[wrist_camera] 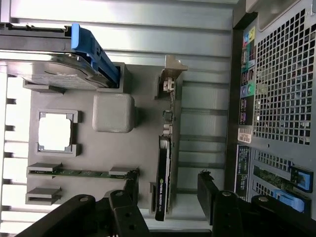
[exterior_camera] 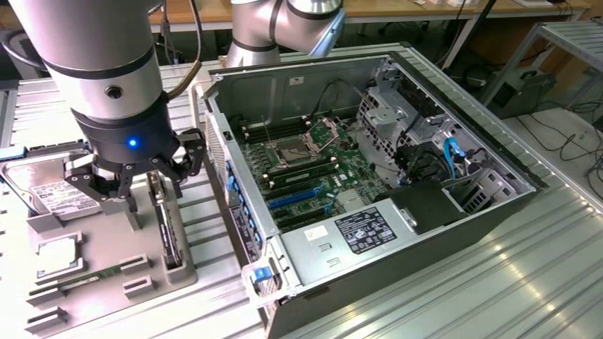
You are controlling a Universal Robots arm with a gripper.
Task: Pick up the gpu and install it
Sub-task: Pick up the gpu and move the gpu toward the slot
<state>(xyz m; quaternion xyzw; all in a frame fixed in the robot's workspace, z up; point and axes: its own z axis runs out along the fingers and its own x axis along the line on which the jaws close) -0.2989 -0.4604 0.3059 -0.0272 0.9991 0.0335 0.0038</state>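
The gpu (wrist_camera: 165,168) stands on its edge in a slot of the grey holder tray (wrist_camera: 143,148), its silver end bracket (wrist_camera: 170,74) at the far end. In the exterior view the gpu (exterior_camera: 171,226) is a thin dark card upright in the tray (exterior_camera: 104,247), at the exterior view's left of the open computer case (exterior_camera: 377,176). My gripper (wrist_camera: 169,190) hangs just above it, open, one finger on each side of the card's black shroud and neither touching it. In the exterior view my gripper (exterior_camera: 146,194) is low over the tray.
The tray also holds a silver hard drive (exterior_camera: 47,194) with a blue tab (wrist_camera: 94,49), a square processor (wrist_camera: 55,131), a narrow memory stick (wrist_camera: 81,173) and a grey block (wrist_camera: 113,112). The case's motherboard has blue slots (exterior_camera: 292,198). Ribbed metal table (exterior_camera: 490,282) all round.
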